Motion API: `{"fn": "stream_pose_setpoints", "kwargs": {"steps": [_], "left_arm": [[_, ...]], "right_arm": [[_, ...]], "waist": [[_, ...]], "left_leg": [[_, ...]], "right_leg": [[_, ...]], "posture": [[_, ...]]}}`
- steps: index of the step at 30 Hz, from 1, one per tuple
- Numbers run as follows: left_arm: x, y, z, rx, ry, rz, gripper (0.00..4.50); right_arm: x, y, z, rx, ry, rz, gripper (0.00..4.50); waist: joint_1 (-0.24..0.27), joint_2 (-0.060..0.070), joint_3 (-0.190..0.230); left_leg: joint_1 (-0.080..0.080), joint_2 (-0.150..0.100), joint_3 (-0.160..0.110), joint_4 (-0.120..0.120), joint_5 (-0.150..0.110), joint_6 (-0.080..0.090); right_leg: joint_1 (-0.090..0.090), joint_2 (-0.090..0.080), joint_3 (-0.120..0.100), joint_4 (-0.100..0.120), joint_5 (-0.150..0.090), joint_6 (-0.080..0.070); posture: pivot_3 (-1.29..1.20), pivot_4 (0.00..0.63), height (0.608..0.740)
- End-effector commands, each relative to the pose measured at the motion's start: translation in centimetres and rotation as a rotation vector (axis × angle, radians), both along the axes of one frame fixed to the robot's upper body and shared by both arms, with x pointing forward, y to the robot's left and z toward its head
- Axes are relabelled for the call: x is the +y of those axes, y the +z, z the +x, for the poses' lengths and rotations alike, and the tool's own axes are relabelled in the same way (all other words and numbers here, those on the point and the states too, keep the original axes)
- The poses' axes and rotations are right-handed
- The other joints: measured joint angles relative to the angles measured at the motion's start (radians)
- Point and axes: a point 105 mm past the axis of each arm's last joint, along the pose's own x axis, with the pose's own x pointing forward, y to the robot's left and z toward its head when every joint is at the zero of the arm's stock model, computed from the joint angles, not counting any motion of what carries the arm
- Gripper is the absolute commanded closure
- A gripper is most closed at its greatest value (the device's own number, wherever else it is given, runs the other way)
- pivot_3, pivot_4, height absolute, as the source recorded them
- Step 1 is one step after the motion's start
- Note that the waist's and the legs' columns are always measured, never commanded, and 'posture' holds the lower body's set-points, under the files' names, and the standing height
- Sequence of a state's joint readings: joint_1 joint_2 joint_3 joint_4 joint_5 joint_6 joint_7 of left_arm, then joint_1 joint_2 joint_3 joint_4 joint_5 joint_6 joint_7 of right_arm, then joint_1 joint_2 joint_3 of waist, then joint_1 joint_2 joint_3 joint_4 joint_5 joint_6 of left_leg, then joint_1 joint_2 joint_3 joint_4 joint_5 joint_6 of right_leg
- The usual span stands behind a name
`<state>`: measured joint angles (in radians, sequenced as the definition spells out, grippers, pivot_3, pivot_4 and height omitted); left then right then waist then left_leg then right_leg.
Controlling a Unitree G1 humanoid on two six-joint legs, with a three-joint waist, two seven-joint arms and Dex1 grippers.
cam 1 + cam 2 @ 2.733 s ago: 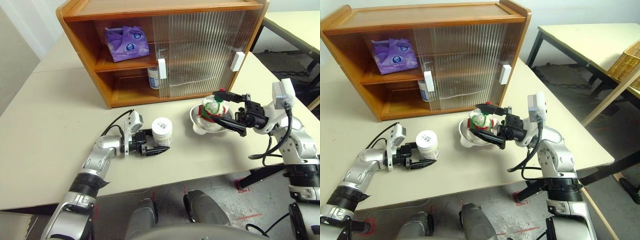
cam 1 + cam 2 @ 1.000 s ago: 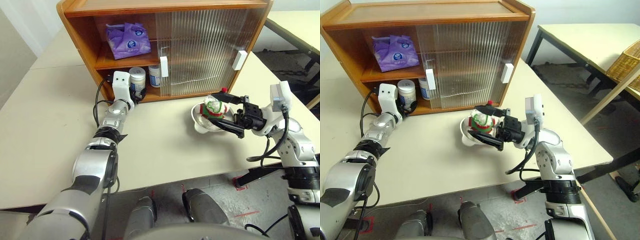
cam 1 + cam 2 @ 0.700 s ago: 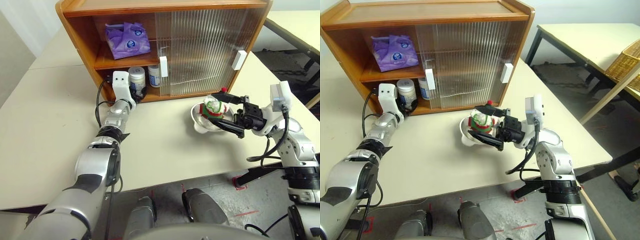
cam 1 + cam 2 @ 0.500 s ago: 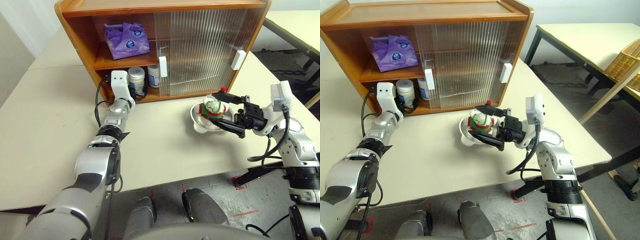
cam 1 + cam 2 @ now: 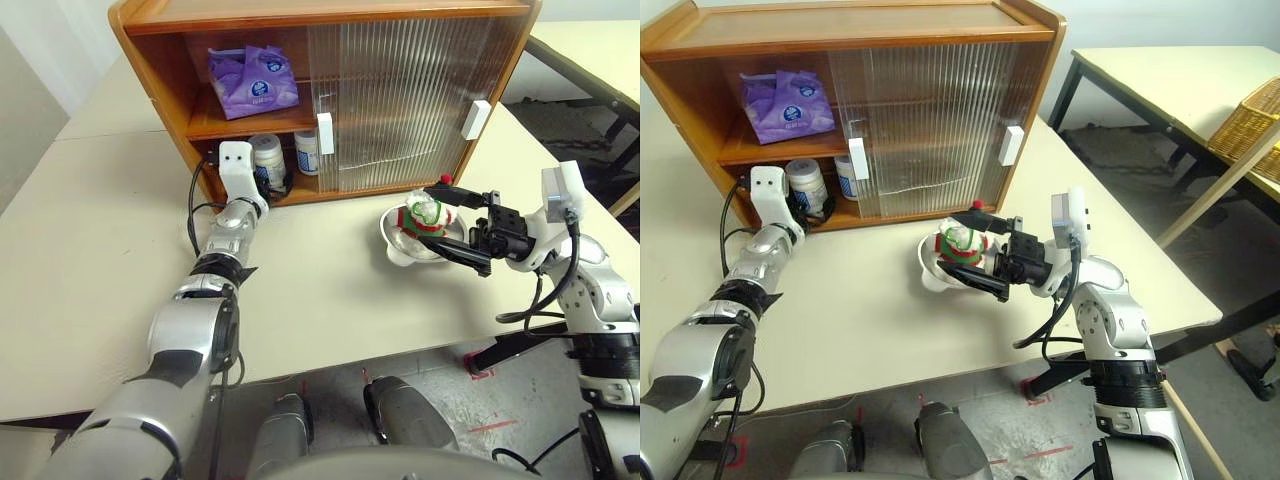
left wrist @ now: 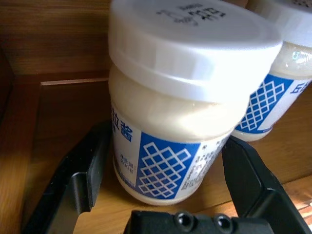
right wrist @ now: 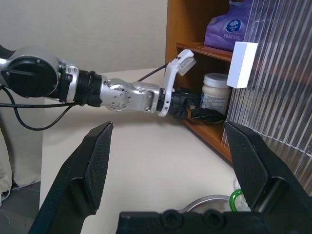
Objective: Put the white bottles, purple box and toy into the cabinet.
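The wooden cabinet (image 5: 170, 110) stands at the back of the table, its left side open. The purple box (image 5: 252, 80) lies on the upper shelf. Two white bottles stand on the lower shelf: one (image 6: 190, 97) sits between the fingers of my open left gripper (image 6: 165, 146) with a gap on each side, the other (image 5: 307, 150) is just beside it by the door. The toy (image 5: 423, 213) sits in a metal bowl (image 5: 400, 250) on the table. My right gripper (image 5: 452, 226) is open at the bowl's right side, one finger beyond the toy, one nearer me.
Ribbed sliding doors with white handles (image 5: 324, 134) cover the cabinet's middle and right. The table's front edge runs some way below the bowl. A second table with a wicker basket (image 5: 1255, 125) stands off to the right.
My left gripper has carried the white bottle from the table to the lower shelf and opened off it. The right arm, toy and bowl have stayed put.
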<state>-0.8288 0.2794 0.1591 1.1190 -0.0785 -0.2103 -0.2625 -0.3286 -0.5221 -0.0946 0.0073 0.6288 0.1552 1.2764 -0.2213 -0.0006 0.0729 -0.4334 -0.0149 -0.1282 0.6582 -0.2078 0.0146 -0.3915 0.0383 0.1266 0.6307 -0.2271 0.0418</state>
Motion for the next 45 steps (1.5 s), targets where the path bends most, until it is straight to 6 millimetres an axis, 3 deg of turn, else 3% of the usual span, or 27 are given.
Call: {"fn": "stream_pose_setpoints", "kwargs": {"steps": [1, 7, 9, 16, 21, 25, 32, 45], "left_arm": [[0.8, -0.3, -1.2, -0.034, -0.025, 0.048, 0.05], [1.6, -0.6, -3.7, -0.04, -0.05, 0.057, 0.05], [1.3, -0.5, -4.7, -0.039, -0.085, 0.054, 0.44], [-3.4, 1.0, -6.4, -0.111, -0.327, 0.085, 2.83], [-8.5, 3.3, -6.3, -0.209, -0.513, 0.075, 4.46], [-11.7, 5.3, -5.5, -0.262, -0.59, 0.057, 4.46], [-15.0, 8.0, -5.1, -0.332, -0.693, 0.061, 4.46], [-13.8, 9.5, -3.2, -0.347, -0.548, 0.088, 4.46]], "right_arm": [[-0.1, 0.0, -0.1, 0.002, -0.002, 0.006, 0.0], [0.1, -0.2, -0.1, 0.007, -0.002, 0.014, 0.0], [0.1, -0.2, 0.0, 0.008, -0.002, 0.016, 0.0], [0.0, 0.0, 0.3, 0.003, -0.007, 0.017, 0.0], [-0.1, 0.1, 0.4, -0.002, -0.009, 0.017, 0.0], [-0.2, 0.1, 0.4, -0.004, -0.016, 0.015, 0.0], [-0.2, 0.0, 0.4, -0.007, -0.028, 0.019, 0.0], [-0.1, 0.0, 0.3, -0.014, -0.026, 0.025, 0.0]], "waist": [[-0.001, 0.0, 0.0], [0.0, 0.0, 0.0], [0.003, 0.0, 0.0], [0.023, 0.0, 0.0], [0.03, 0.0, 0.0], [0.035, 0.0, 0.0], [0.031, 0.0, 0.0], [0.027, 0.0, 0.0]], "left_leg": [[0.0, -0.001, 0.0, 0.0, 0.0, 0.0], [0.0, -0.002, 0.001, 0.0, 0.0, -0.001], [0.0, -0.002, 0.001, 0.0, 0.0, -0.001], [0.0, 0.002, -0.004, 0.0, -0.001, -0.004], [-0.001, 0.003, -0.005, -0.001, -0.003, -0.005], [-0.001, 0.002, -0.004, -0.001, -0.004, -0.003], [-0.001, 0.001, 0.0, 0.0, -0.004, 0.0], [0.0, -0.001, 0.0, 0.001, -0.002, 0.004]], "right_leg": [[0.0, 0.0, 0.0, 0.0, 0.0, 0.0], [0.0, 0.001, -0.001, 0.0, 0.0, -0.001], [0.0, 0.001, -0.001, 0.0, 0.0, -0.001], [0.0, -0.002, 0.002, 0.0, 0.002, -0.01], [-0.001, -0.006, 0.003, 0.0, 0.004, -0.016], [-0.002, -0.012, -0.001, 0.0, 0.003, -0.016], [-0.001, -0.014, -0.001, 0.0, 0.001, -0.012], [0.002, -0.015, -0.001, 0.0, 0.0, -0.006]], "posture": [[-0.3, 0.098, 0.74], [-0.28, 0.098, 0.74], [-0.28, 0.097, 0.74], [-0.27, 0.092, 0.74], [-0.28, 0.088, 0.74], [-0.29, 0.082, 0.74], [-0.3, 0.077, 0.74], [-0.31, 0.07, 0.74]]}}
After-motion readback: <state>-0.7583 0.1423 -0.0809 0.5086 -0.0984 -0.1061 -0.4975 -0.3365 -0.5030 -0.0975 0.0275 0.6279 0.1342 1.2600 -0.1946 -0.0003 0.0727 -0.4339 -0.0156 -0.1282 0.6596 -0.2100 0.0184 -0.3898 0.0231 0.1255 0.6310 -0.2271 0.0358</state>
